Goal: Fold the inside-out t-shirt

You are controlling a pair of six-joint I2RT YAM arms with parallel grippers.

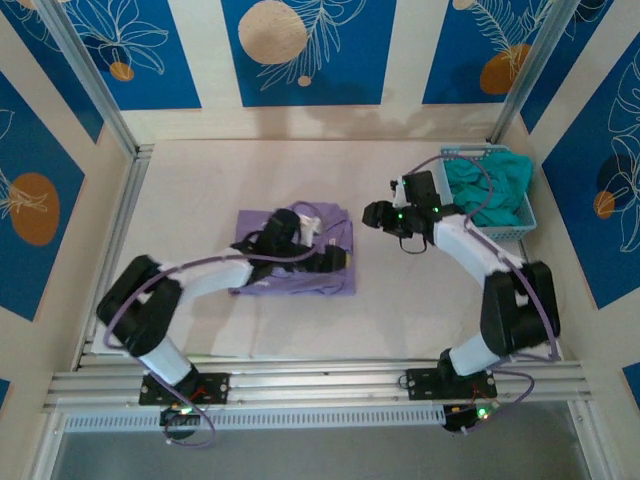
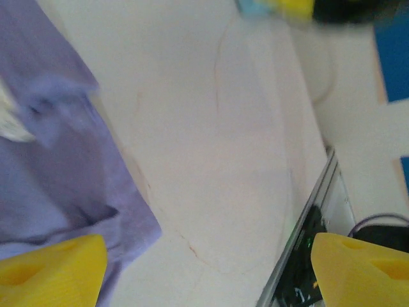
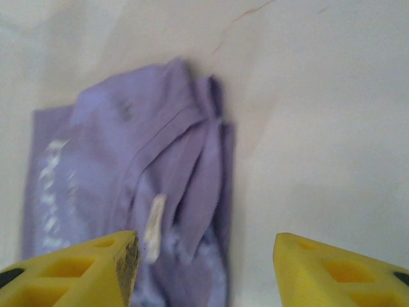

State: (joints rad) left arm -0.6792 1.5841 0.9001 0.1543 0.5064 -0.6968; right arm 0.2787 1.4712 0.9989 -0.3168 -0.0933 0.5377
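Observation:
The inside-out t-shirt [image 1: 296, 276] lies as a folded lavender rectangle left of the table's middle. White lettering [image 3: 54, 192] and a white label [image 3: 154, 227] show on it in the right wrist view. My left gripper [image 1: 340, 258] hovers over the shirt's right edge. It is open, with bare table between its yellow fingertips [image 2: 51, 272] and the shirt [image 2: 51, 160] off to one side. My right gripper [image 1: 377, 213] hangs to the right of the shirt, pointed at it. It is open too, and its fingertips [image 3: 77, 272] hold nothing above the shirt's [image 3: 147, 166] edge.
A light-blue basket [image 1: 524, 222] holding a teal-green garment [image 1: 492, 182] stands at the back right, just behind the right arm. Metal rails [image 1: 320, 382] run along the near edge and frame posts [image 1: 115, 215] line the left side.

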